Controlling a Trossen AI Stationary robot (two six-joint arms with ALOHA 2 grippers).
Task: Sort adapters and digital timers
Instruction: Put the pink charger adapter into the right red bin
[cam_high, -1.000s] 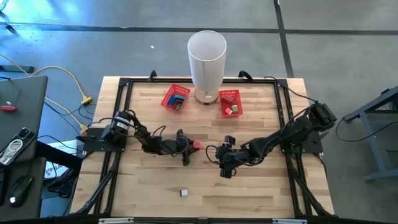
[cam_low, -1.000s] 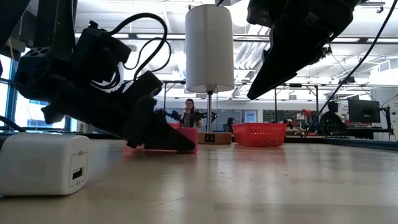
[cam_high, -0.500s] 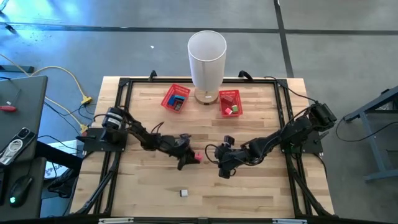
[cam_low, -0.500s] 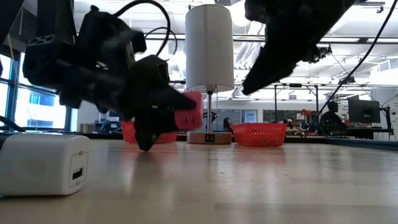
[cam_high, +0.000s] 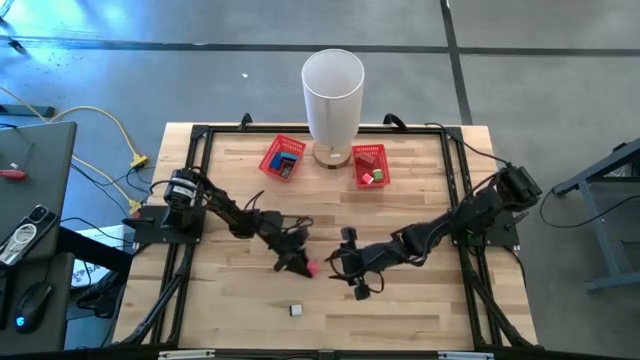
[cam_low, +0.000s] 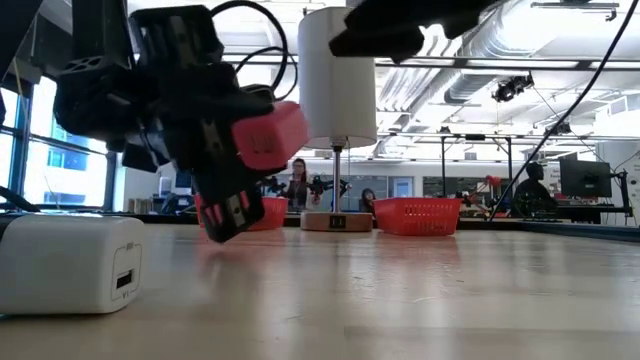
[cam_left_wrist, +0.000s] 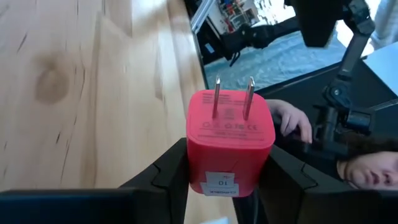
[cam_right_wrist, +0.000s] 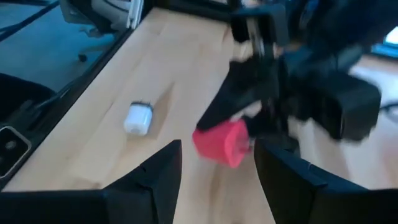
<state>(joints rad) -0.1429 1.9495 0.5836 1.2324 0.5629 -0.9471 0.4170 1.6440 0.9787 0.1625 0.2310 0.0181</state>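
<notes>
A red plug adapter (cam_left_wrist: 230, 140) with two metal prongs (cam_left_wrist: 232, 98) is off the table, and my left gripper (cam_high: 298, 263) is shut on it near the table's middle. My right gripper (cam_high: 352, 266) hangs just to its right, open with nothing between its fingers (cam_right_wrist: 155, 177), and faces the adapter (cam_right_wrist: 221, 143). A white adapter (cam_high: 296, 310) lies flat on the wood near the front edge (cam_low: 70, 262). Two red baskets (cam_high: 283, 157) (cam_high: 369, 165) stand at the back and hold small items. My left gripper pinches the red adapter's two opposite side faces (cam_left_wrist: 194, 163) between its two fingers (cam_left_wrist: 166, 174). The fingers reach in about level from the table's left. The pronged face is turned to the wrist camera's side. The adapter is lifted clear of the table (cam_low: 268, 135).
A tall white cylinder (cam_high: 333, 95) on a wooden base stands between the baskets at the far edge. A black frame (cam_high: 200, 135) runs round the tabletop. Bare wood lies at the front right. People show in the room beyond the table (cam_low: 298, 180).
My left gripper has lifted the red adapter off the table, rolled its wrist and moved toward the near edge, so the adapter now hangs clear. My right gripper has risen, tipped and shifted a little toward the left gripper.
</notes>
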